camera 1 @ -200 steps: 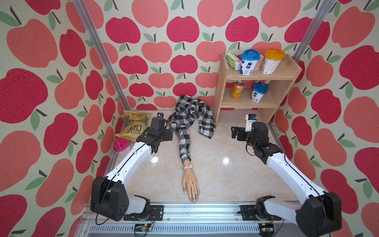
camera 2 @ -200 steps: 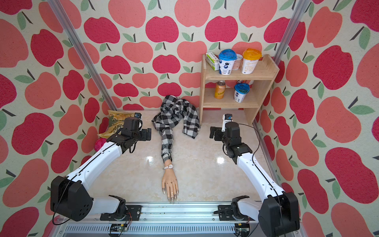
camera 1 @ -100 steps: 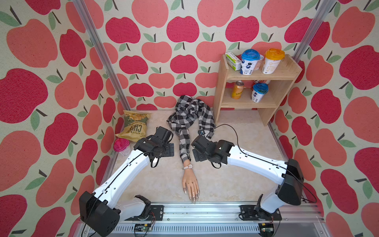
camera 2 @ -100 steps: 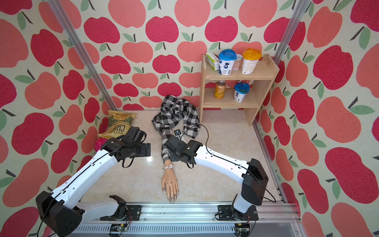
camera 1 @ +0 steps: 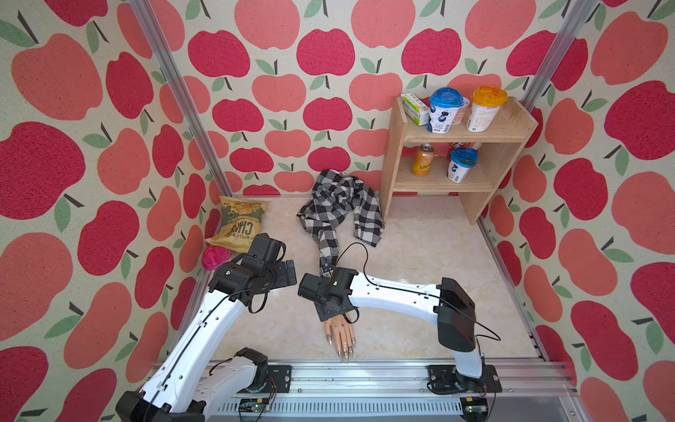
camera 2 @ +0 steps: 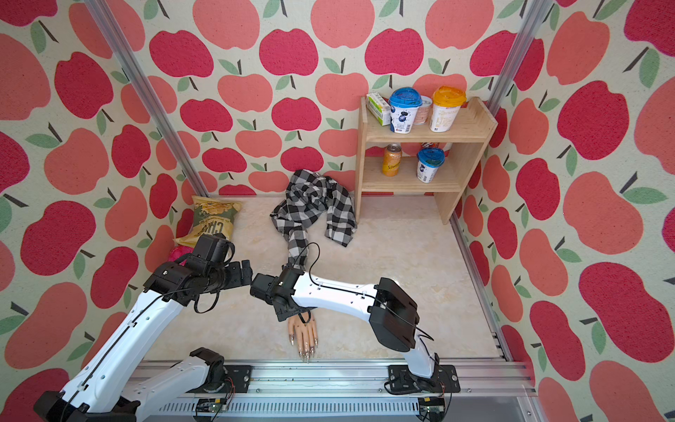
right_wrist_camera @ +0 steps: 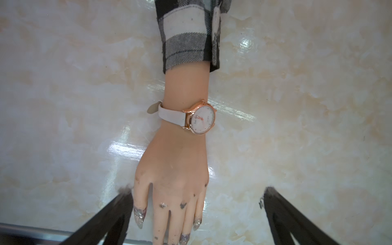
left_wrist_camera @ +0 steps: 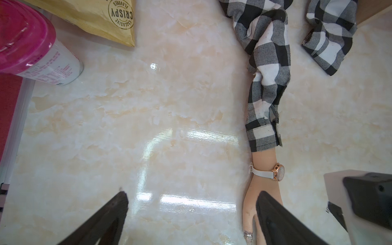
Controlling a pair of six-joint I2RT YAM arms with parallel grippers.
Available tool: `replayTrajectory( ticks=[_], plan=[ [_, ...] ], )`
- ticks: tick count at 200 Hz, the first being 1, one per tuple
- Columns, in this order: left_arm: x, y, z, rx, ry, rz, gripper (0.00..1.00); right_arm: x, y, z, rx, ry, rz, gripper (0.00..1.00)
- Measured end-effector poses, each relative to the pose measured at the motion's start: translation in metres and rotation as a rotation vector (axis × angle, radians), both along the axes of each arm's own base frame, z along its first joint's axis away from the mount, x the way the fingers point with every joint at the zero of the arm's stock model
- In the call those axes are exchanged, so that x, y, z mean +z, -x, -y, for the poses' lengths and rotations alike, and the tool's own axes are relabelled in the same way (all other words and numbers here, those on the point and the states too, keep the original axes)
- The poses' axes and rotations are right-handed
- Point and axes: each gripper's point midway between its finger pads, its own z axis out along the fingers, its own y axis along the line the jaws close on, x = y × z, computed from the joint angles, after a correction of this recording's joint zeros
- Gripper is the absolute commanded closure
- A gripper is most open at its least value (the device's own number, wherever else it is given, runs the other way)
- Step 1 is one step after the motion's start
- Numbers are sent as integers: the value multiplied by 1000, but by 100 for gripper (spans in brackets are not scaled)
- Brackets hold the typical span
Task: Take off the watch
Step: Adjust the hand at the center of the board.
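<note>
The watch point(right_wrist_camera: 202, 119) lies just beyond the spread right gripper point(right_wrist_camera: 196, 191), apparently untouched.

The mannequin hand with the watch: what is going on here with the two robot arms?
The robot seems about to take the watch off the mannequin hand, which lies flat on the table. The right gripper hovers open above the hand. The left gripper is open beside it. The watch is strapped on, not yet removed.
</note>
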Motion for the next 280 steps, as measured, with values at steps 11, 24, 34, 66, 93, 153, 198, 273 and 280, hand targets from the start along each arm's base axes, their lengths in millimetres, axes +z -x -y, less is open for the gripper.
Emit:
replayTrajectory(
  ticks=[11,24,34,66,93,153,198,273,280],
  plan=[
    [-5,1,0,0,11,-17,3,-9,-1,-5,-5,8,-12,2],
    [-10,3,0,-6,15,-35,3,-18,-1,-7,-10,18,-27,3],
    [-13,4,0,-12,18,-44,3,-23,-3,-6,-20,24,-37,5],
    [-16,3,2,-12,38,-52,3,-29,-17,-2,-60,21,-56,14],
    [-15,0,4,-16,48,-47,3,-30,-25,-4,-75,0,-58,22],
    [-23,1,2,-11,39,-65,3,-62,-24,-11,-79,50,-100,23],
    [-24,0,-1,-11,31,-65,3,-70,-25,-14,-85,65,-106,30],
    [-25,0,1,-23,39,-72,3,-71,-23,-12,-100,54,-112,51],
    [-25,-1,2,-26,42,-73,3,-70,-22,-12,-93,41,-115,54]
  ],
)
